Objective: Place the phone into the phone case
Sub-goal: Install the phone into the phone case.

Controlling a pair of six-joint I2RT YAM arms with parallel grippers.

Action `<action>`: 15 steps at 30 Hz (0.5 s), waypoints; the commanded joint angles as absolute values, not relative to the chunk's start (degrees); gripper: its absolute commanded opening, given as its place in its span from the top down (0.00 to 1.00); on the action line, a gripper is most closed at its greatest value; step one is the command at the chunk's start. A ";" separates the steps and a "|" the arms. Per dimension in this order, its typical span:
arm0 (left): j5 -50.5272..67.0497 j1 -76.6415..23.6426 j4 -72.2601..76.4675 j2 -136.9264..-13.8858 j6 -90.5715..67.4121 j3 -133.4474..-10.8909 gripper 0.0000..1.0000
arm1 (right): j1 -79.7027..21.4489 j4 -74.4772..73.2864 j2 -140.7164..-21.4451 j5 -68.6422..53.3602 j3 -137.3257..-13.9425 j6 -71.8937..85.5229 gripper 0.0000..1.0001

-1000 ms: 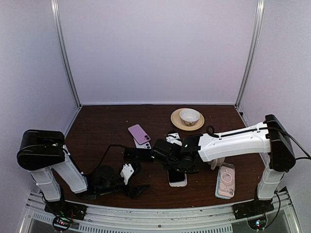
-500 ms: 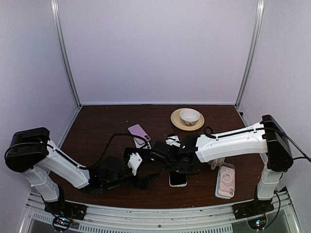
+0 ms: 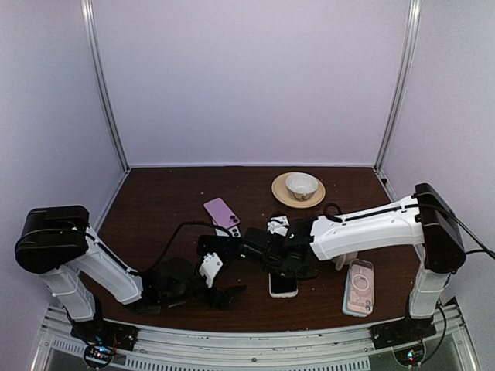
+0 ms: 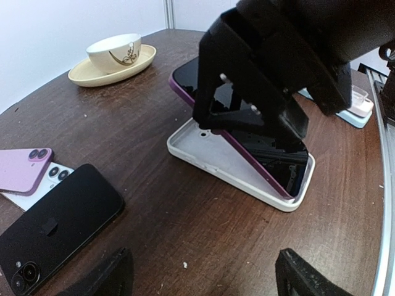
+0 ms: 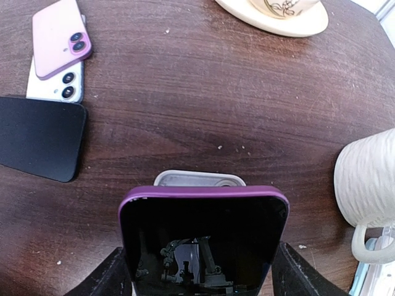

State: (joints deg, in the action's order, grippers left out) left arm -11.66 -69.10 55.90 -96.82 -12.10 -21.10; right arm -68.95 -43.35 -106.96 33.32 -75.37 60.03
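My right gripper (image 5: 203,268) is shut on the purple phone (image 5: 203,222), one finger on each long side. The phone is tilted: its near end sits in the white phone case (image 4: 197,145), its far end is raised above it. The case lies flat on the brown table, its far rim (image 5: 199,179) showing past the phone. My left gripper (image 4: 207,274) is open and low over the table, just short of the case, with nothing between its fingers. From above, the left gripper (image 3: 220,290) is left of the case (image 3: 283,287).
A black phone (image 4: 55,222), a pink phone (image 4: 21,169) and a white phone (image 4: 55,176) lie left of the case. A bowl on a saucer (image 4: 114,52) stands at the back. A cream mug (image 5: 370,185) and a pink-rimmed clear case (image 3: 359,287) are to the right.
My left arm reached to the right and brought its open gripper nearer the case. The right gripper kept its hold on the phone and shifted only slightly.
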 commanded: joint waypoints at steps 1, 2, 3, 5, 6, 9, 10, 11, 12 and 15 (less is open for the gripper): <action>-12.23 -69.29 59.50 -97.07 -12.83 -20.66 0.17 | -68.49 -46.32 -108.02 35.29 -76.11 62.76 1.00; -12.48 -69.29 59.50 -97.01 -12.97 -20.56 0.17 | -68.50 -46.58 -108.35 34.74 -76.11 62.94 1.00; -12.82 -69.30 59.50 -97.05 -13.11 -20.50 0.17 | -68.49 -46.80 -108.92 34.23 -76.19 63.24 1.00; -13.00 -69.34 59.42 -97.11 -13.14 -20.49 0.17 | -68.51 -47.34 -110.04 33.25 -76.56 63.68 1.00; -12.82 -69.32 59.41 -97.14 -13.10 -20.56 0.17 | -68.48 -47.79 -110.65 32.87 -76.88 64.30 1.00; -12.15 -69.34 59.41 -97.10 -12.87 -20.65 0.16 | -68.49 -48.55 -111.80 32.69 -77.35 65.67 1.00; -12.13 -69.32 59.37 -97.12 -12.95 -20.64 0.16 | -68.40 -48.41 -112.02 32.65 -77.59 65.66 1.00; -12.15 -69.34 59.33 -97.14 -12.91 -20.64 0.17 | -68.38 -48.36 -112.26 32.68 -77.93 65.67 1.00; -12.13 -69.28 59.27 -97.12 -12.86 -20.66 0.16 | -68.43 -48.43 -112.62 32.57 -78.26 65.66 1.00; -12.17 -69.28 59.28 -97.08 -12.88 -20.63 0.16 | -68.38 -49.71 -113.85 32.44 -79.33 66.14 0.87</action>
State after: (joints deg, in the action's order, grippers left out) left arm -11.90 -69.12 56.10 -96.82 -12.40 -21.10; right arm -68.58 -46.50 -112.36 32.60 -77.19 64.62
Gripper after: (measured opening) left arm 0.835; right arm 0.731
